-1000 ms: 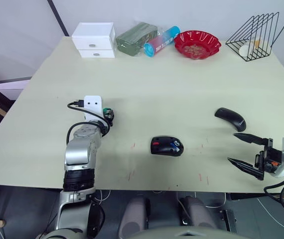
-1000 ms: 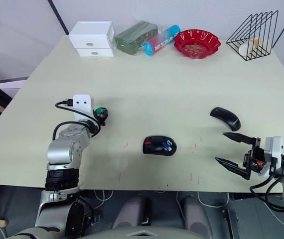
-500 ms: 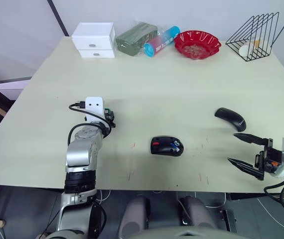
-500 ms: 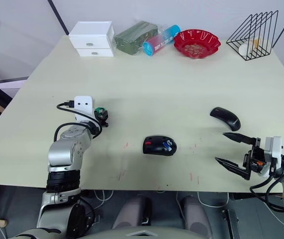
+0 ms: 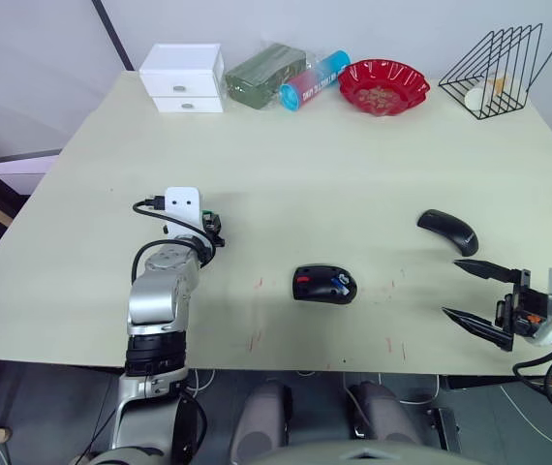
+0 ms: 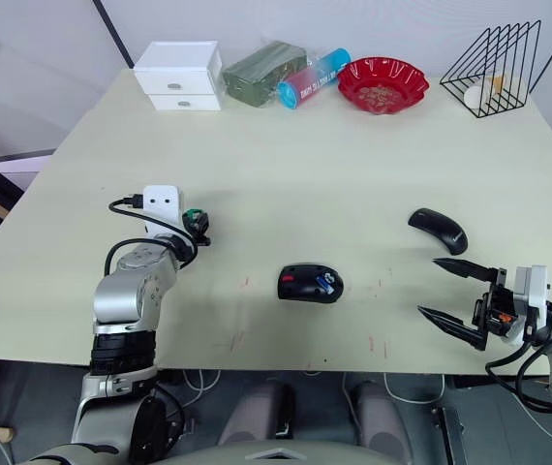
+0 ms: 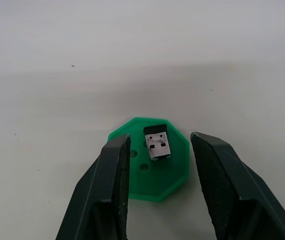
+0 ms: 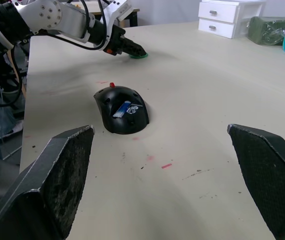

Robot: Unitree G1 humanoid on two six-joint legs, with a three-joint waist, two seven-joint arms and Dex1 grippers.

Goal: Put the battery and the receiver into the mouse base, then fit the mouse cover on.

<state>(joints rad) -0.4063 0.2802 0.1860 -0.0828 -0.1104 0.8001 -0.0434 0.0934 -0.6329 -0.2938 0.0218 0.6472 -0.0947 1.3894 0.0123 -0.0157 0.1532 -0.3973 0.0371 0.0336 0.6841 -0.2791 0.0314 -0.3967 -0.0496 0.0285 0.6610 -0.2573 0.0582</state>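
Note:
The mouse base (image 5: pixel 324 285), black with red parts inside, lies near the table's front middle. The battery (image 8: pixel 123 109), white with a blue end, rests inside it. To the right and a little further back lies the glossy black mouse cover (image 5: pixel 447 231). The receiver (image 7: pixel 157 143), a tiny black and silver plug, sits on a flat green disc (image 7: pixel 132 172) at the left. My left gripper (image 5: pixel 213 227) is open, and its fingers (image 7: pixel 113 190) straddle the receiver without touching it. My right gripper (image 5: pixel 475 291) hangs open near the front right edge, apart from the cover.
Along the table's back edge stand a white drawer box (image 5: pixel 184 77), a green pouch (image 5: pixel 264 75), a blue and pink tube (image 5: pixel 315 79), a red bowl (image 5: pixel 383 85) and a black wire rack (image 5: pixel 494 70). The table's front edge (image 5: pixel 353 360) runs just under my right gripper.
My left arm has shifted very slightly to the right at the green disc. The right arm, mouse base and cover have not moved.

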